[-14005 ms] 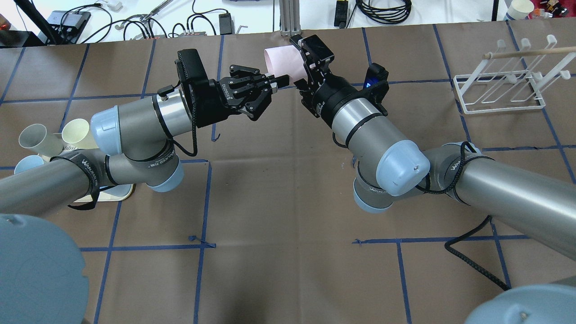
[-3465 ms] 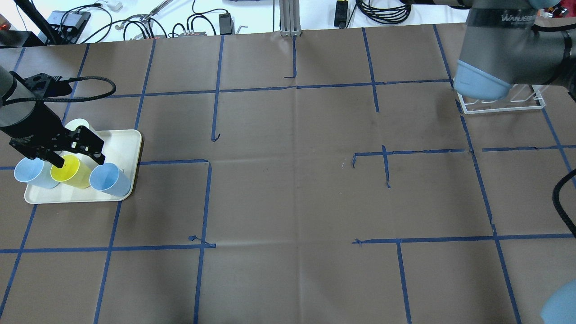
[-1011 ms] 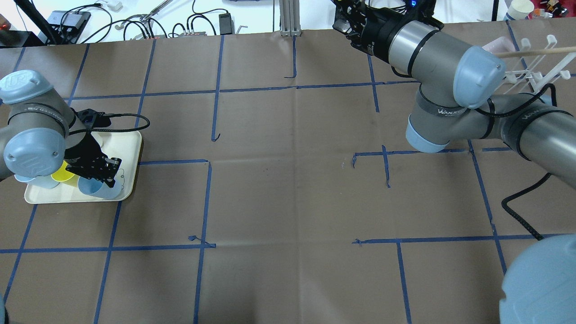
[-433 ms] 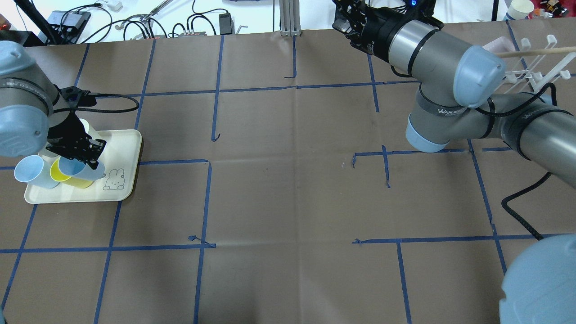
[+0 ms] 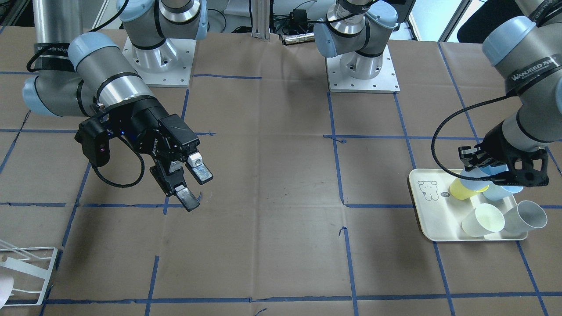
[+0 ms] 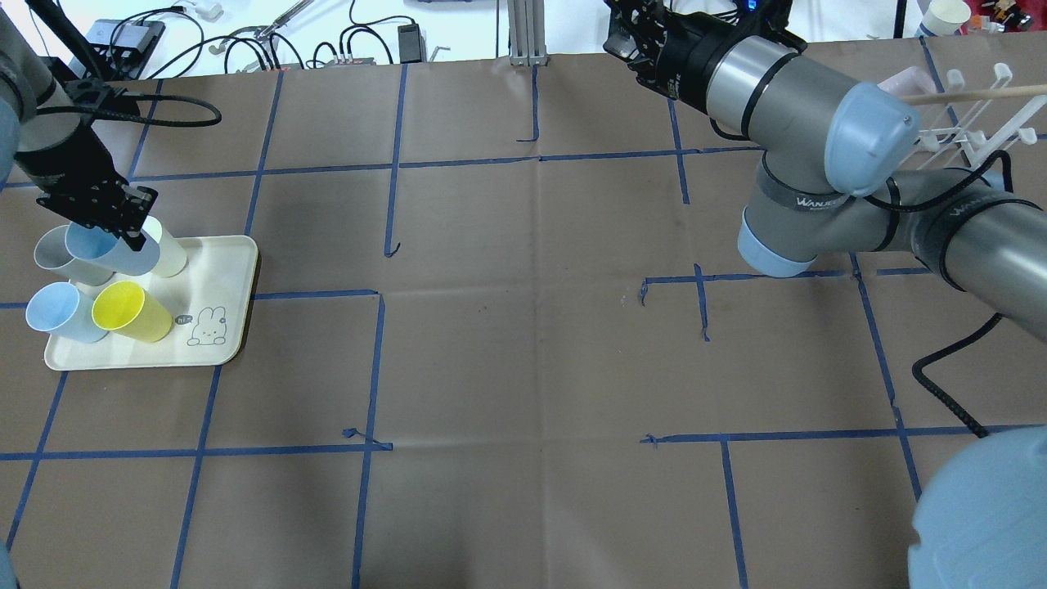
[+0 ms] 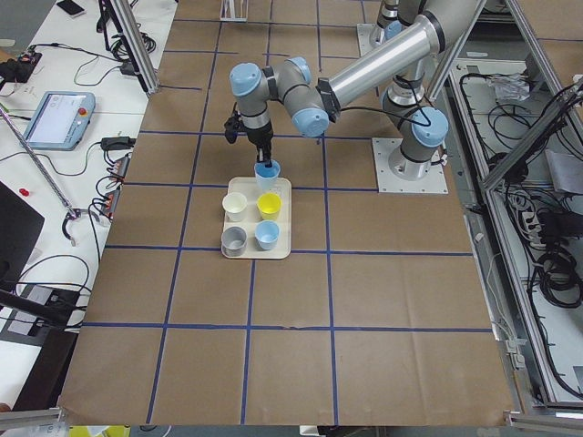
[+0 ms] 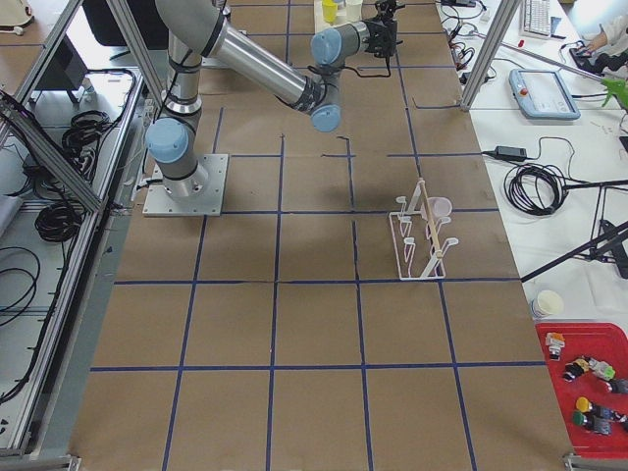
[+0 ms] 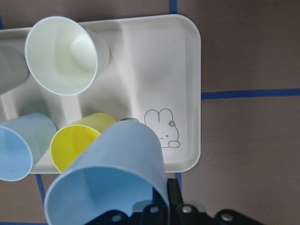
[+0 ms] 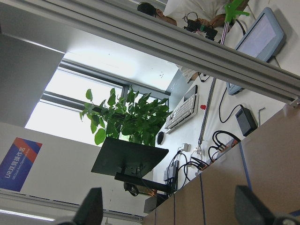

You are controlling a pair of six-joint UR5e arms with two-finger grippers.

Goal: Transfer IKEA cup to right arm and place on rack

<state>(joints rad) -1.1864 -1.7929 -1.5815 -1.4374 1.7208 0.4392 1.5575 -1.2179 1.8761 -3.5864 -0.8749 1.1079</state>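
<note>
Overhead, the left claw (image 6: 123, 225) was pinching a pale blue cup (image 6: 102, 249), which hung tilted with its mouth toward the camera, raised above the cream tray (image 6: 221, 270) with the rabbit drawing. On the tray stood a yellow cup (image 6: 131, 311), a second blue cup (image 6: 57, 312), a grey cup (image 6: 51, 252) and a cream cup (image 6: 170, 252). Well apart across the brown worktop (image 6: 523, 327), the right claw (image 5: 195, 188) hung in the air with its fingers spread wide and nothing between them. The white wire rack (image 8: 422, 235) stood toward the worktop's right end, a pink cup (image 8: 442, 207) hanging on it.
</note>
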